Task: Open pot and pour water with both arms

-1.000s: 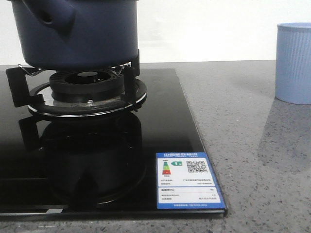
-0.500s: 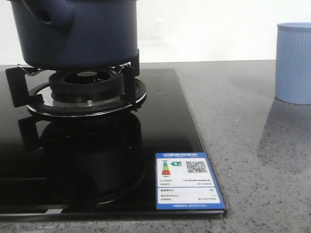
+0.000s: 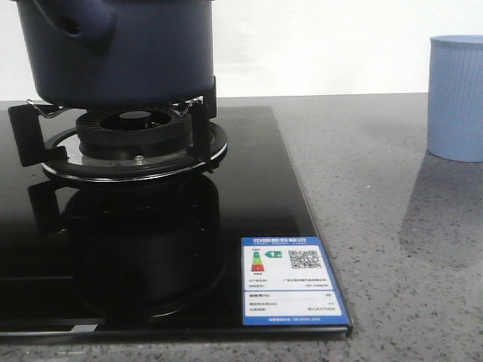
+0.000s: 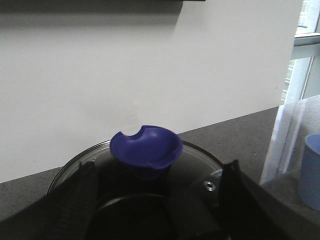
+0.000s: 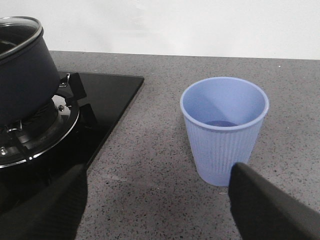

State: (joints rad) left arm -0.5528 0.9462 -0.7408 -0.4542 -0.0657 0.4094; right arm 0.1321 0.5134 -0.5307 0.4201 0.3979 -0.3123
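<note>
The dark navy pot (image 3: 121, 53) stands on the burner grate, its side stub toward the front left. It also shows in the right wrist view (image 5: 22, 75). A glass lid (image 4: 200, 165) with a blue cupped knob (image 4: 146, 145) covers it. My left gripper (image 4: 159, 172) hovers over the lid, open; its jaws stand wide on either side of the knob without touching it. My right gripper (image 5: 159, 172) is open and empty over the grey counter, between the hob and the light blue ribbed cup (image 5: 223, 135). Neither gripper shows in the front view.
The black glass hob (image 3: 256, 188) carries the burner (image 3: 136, 136) and a blue-edged label (image 3: 293, 280) at its front right corner. The cup (image 3: 456, 98) stands on the speckled counter at the right. A white wall runs behind.
The whole front view shifted very slightly a second ago. The pot, hob and cup keep their places.
</note>
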